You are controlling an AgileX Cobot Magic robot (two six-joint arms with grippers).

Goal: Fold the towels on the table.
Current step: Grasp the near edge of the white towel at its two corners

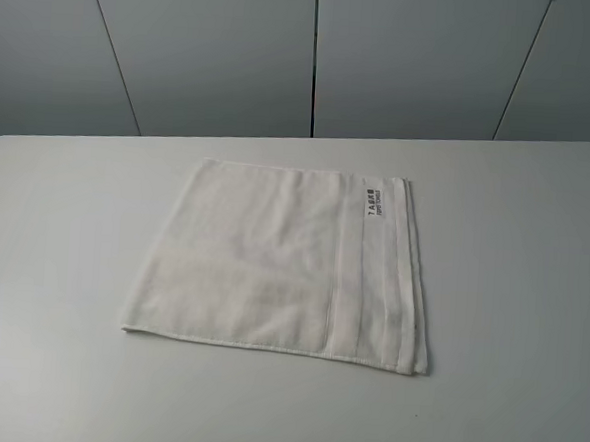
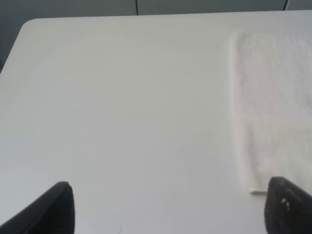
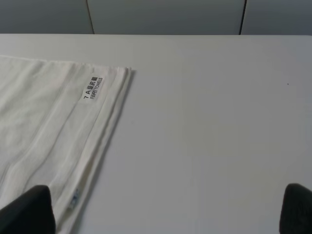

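Left end effector and right end effector wide apart, only dark tips uncropped; towel label print blurry.

Left gripper and right gripper are rounded, matte black

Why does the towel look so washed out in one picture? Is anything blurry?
Left wrist view: soft and overexposed, the towel nearly melts into the table. Right wrist view: sharper, the label shows dark print. High view: even light, faint shadow at the towel's edge.
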